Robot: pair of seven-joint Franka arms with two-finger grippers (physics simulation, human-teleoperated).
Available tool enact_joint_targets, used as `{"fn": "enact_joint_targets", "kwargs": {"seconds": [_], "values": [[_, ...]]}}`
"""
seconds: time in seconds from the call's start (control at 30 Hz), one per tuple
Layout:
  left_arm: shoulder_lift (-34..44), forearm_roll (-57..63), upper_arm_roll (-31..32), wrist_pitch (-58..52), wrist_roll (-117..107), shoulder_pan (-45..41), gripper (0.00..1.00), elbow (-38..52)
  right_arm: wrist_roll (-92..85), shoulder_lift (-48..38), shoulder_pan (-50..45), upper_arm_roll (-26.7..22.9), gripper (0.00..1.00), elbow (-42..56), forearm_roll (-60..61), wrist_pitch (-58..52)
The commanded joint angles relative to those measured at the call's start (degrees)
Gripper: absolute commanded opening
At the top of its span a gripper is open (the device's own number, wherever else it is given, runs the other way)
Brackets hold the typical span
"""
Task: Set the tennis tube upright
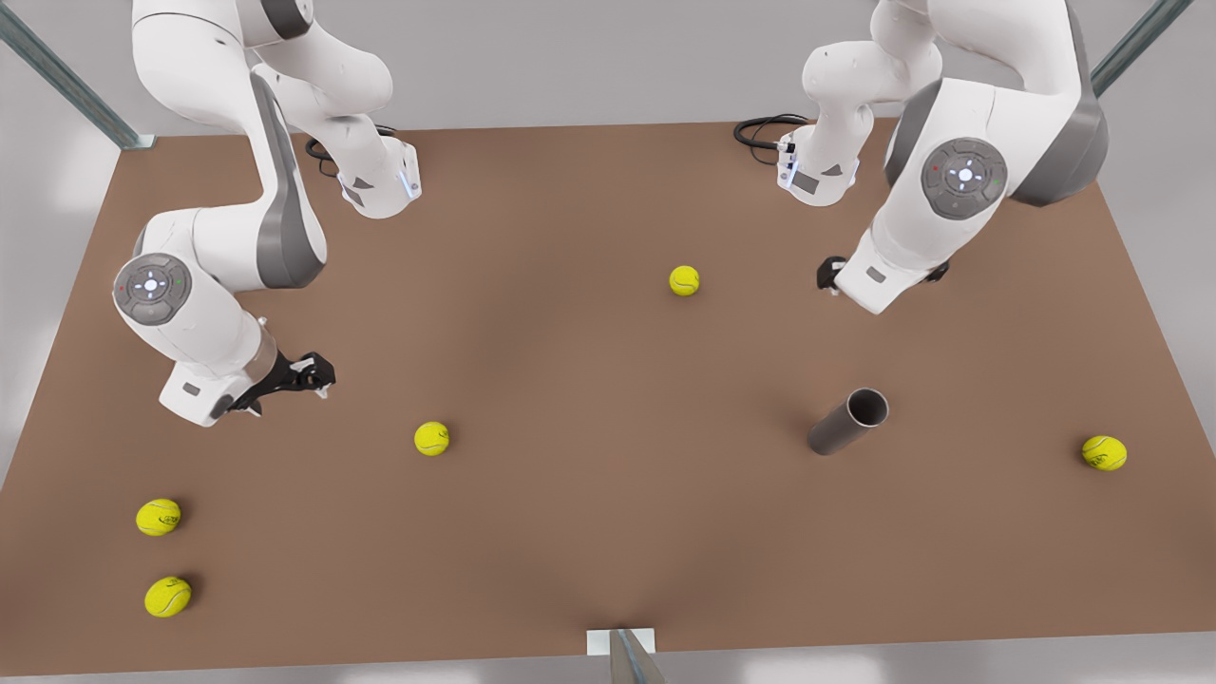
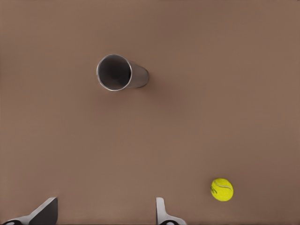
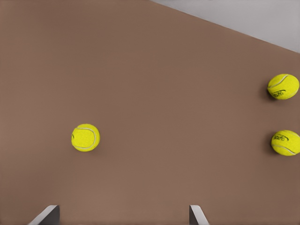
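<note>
The tennis tube (image 1: pixel 846 422) stands upright on the brown worktop (image 1: pixel 589 494), toward the front view's right, its open end with the lighter rim turned up in that view. In the left wrist view the tube (image 2: pixel 123 72) shows its dark hollow mouth, with one tennis ball (image 2: pixel 221 189) on the bare surface well apart from it.

The left end effector (image 1: pixel 831 275) hangs above the worktop at the front view's right, beyond the tube and not touching it — its fingers (image 2: pixel 163 212) stand wide apart with nothing between them. The tennis ball near the middle of the worktop (image 1: pixel 684 280) lies just off to its side.

The right end effector (image 1: pixel 318 375) hovers over the front view's left half, also spread wide and holding nothing; both fingertips show at the edge of its wrist view. Near it lies a ball (image 1: pixel 431 438), and two more (image 1: pixel 158 517) (image 1: pixel 167 597) sit close together by the worktop's left near corner. A fifth ball (image 1: pixel 1104 452) rests at the far right, past the tube.
</note>
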State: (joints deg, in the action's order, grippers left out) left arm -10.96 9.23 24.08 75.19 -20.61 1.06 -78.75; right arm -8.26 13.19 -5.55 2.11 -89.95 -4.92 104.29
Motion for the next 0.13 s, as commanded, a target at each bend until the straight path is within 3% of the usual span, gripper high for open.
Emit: {"fn": "enact_joint_targets", "kwargs": {"seconds": [0.0,0.1], "values": [[0.06,-0.26,0.01,-0.04,-0.13,0.0,1.0,0.0,0.0,0.0,0.01,0.0,1.0,-0.05,0.0,-0.05],[0.06,-0.44,-0.08,-0.48,-0.49,0.08,1.0,0.09,-0.09,0.17,-0.17,0.0,1.0,0.03,0.0,0.39]]}}
